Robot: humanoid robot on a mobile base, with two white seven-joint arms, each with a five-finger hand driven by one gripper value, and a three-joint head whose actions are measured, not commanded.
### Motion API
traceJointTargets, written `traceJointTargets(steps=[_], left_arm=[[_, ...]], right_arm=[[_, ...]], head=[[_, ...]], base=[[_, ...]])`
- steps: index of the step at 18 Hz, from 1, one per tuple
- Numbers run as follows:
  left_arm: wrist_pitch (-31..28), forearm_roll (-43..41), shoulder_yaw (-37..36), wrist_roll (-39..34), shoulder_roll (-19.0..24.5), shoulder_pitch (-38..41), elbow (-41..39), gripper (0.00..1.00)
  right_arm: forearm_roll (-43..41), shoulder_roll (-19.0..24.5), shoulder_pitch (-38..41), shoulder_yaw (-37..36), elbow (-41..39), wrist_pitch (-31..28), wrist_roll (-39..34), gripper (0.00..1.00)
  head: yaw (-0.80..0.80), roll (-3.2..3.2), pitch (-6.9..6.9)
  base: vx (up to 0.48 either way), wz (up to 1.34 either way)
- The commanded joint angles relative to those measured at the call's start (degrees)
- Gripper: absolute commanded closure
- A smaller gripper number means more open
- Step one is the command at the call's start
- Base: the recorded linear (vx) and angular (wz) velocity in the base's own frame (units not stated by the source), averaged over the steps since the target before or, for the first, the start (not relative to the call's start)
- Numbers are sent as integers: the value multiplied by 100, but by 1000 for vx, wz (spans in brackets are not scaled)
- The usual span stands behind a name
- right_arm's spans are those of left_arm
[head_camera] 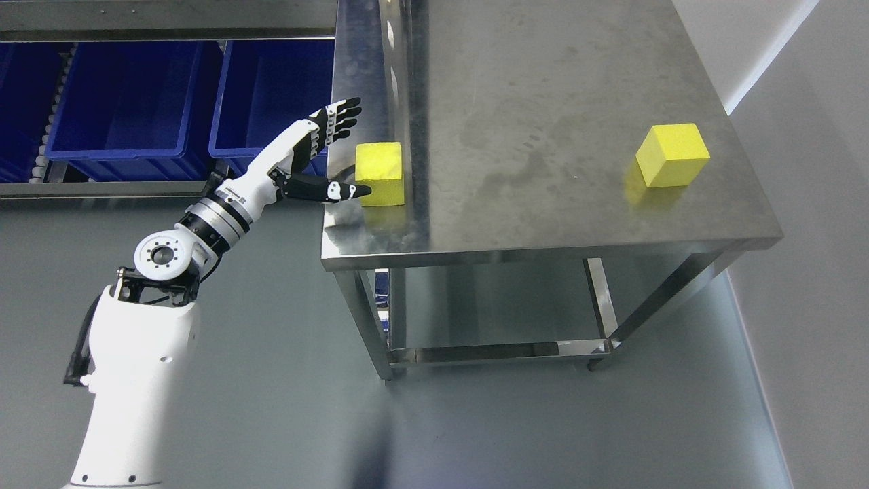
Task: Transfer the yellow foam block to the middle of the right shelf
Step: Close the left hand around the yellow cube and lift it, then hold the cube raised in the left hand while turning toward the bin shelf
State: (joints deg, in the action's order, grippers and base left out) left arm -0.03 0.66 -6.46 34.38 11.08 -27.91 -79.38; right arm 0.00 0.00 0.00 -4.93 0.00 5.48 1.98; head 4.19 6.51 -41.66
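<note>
1. Reaching in from the lower left of the head view, the left hand [319,156] sits at the left edge of the steel table [543,204], fingers [341,115] spread and thumb [339,191] stretched out, grasping nothing.
2. Yellow foam block [381,173] stands near the table's front-left corner, just beside a streak of reflection in the flat steel top [400,81]. The thumb tip looks to be touching or nearly touching its lower left face; the fingers are above and left of it, apart.
3. A second yellow block [672,155] rests near the table's right edge, well apart from the hand.
4. Blue bins [136,102] sit on a rack [170,190] at upper left. The right arm is out of view.
5. Handling, as a judgement: foam should be light, soft, a little springy, and not slippery or fragile. It would likely dent under a hard squeeze.
6. Best hold is probably thumb on one side face, fingers on the opposite face, mid-height. Nothing crowds the right face.
</note>
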Motion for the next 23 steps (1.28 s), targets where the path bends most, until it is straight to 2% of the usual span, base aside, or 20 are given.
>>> traceJointTargets(steps=[1,5,6,10,11,14,15,16,17,19,20,23], left_arm=[[3,14,-848,139,-236,-469,1117,0],[3,-13,-1006,182,-423,-689,1408,3],[3,-21,-1024,278,-423,-698,1417,8],[3,-13,-928,701,-361,-680,1417,34],[3,-13,-910,701,-352,-689,1417,38],[38,5,-402,701,-466,-672,1391,51],[160,31,-182,710,-623,-672,1356,55],[588,144,246,710,-1008,-689,1312,56],[923,337,598,701,-1008,-707,1189,59],[1137,1387,655,544,-1008,-925,742,62],[1189,1994,716,195,-1008,-979,583,66],[1391,2132,1154,-869,-1008,-1041,257,65]], right_arm=[[18,-100,9,1,-100,-4,-5,0],[18,-100,9,1,-100,-4,-5,0],[18,-100,9,1,-100,-4,-5,0],[18,-100,9,1,-100,-4,-5,0],[18,-100,9,1,-100,-4,-5,0],[18,-100,9,1,-100,-4,-5,0],[18,-100,9,1,-100,-4,-5,0],[18,-100,9,1,-100,-4,-5,0],[18,-100,9,1,-100,-4,-5,0],[26,-100,9,1,-100,-4,-5,0],[18,-100,9,1,-100,-4,-5,0],[26,-100,9,1,-100,-4,-5,0]], head=[[0,0,0],[0,0,0],[0,0,0],[0,0,0],[0,0,0],[0,0,0],[0,0,0],[0,0,0],[0,0,0],[0,0,0],[0,0,0],[0,0,0]], base=[[0,0],[0,0],[0,0],[0,0],[0,0],[0,19],[-3,37],[-3,37],[0,0],[0,0],[-5,-33],[0,-24]])
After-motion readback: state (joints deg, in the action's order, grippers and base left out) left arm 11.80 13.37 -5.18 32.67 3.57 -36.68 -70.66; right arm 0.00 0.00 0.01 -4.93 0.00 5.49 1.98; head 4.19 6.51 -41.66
